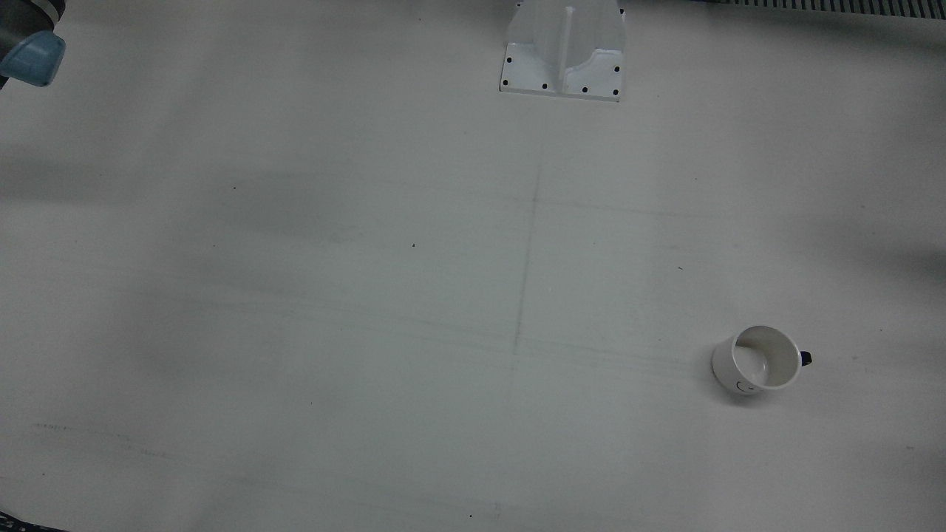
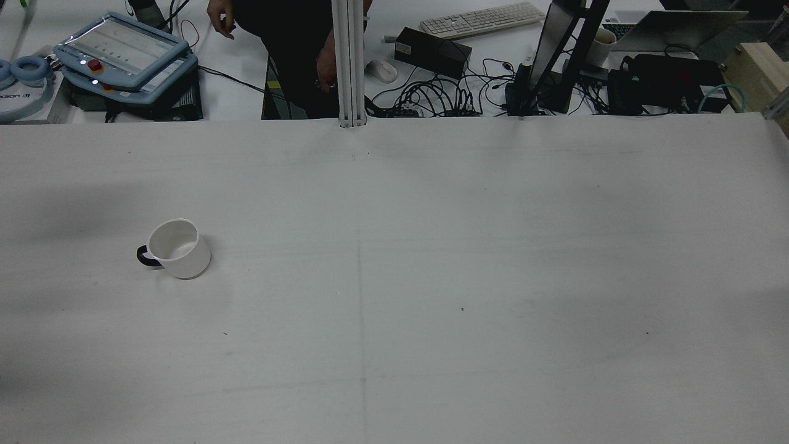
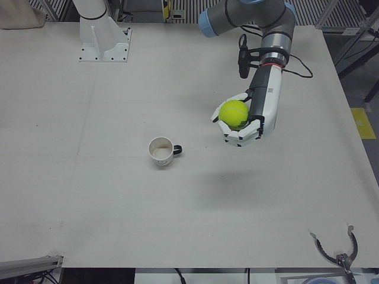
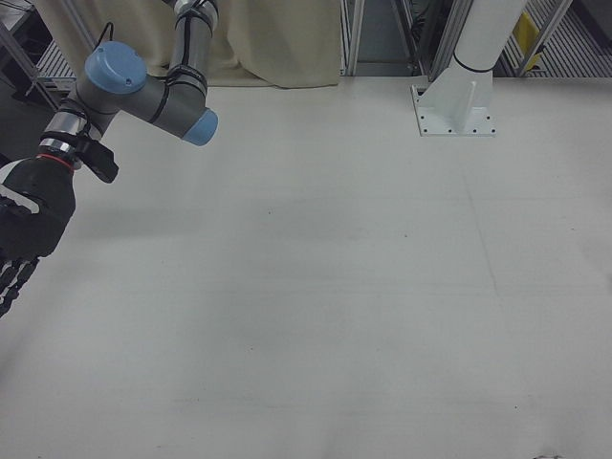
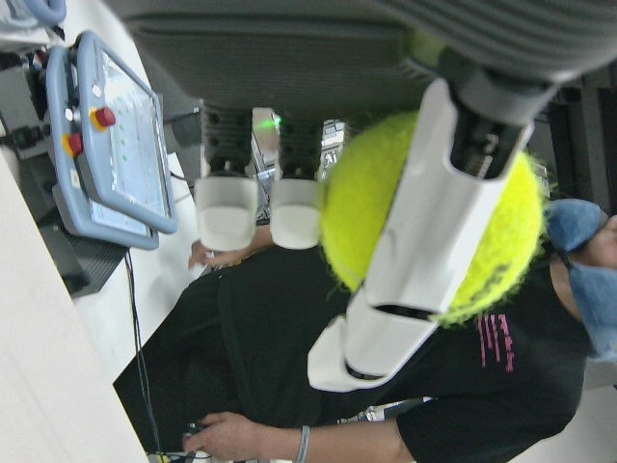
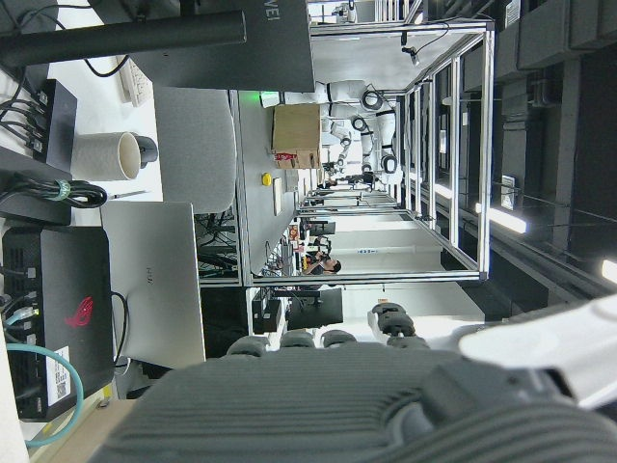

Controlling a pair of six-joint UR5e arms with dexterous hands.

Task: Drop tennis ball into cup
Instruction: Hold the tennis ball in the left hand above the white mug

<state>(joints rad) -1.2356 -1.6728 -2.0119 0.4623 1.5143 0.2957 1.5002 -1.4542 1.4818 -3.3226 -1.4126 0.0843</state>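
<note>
1. The left robot hand (image 3: 241, 121) is curled round the tennis ball (image 3: 234, 114), holding it up off the counter (image 3: 189, 213); in the left hand view a white finger (image 5: 424, 241) crosses the front of the ball while other fingertips stand beside it, so the hold looks partial and a jolt could let the ball roll out early.
2. The cup (image 3: 160, 151) stands upright on the counter, well apart from the ball and off to one side of it, handle turned toward the robot hand. Released from here, the ball would land on bare counter and bounce away.
3. The mouth of the cup looks only a little wider than the ball. A release slightly off centre would probably strike the rim and either tip the cup or glance off.
4. Coming in low risks the fingers knocking the cup or catching its handle.
5. The right robot hand (image 4: 24, 229) hangs at the far edge, away from the work, holding nothing that shows; whether its fingers are spread I cannot tell.
</note>
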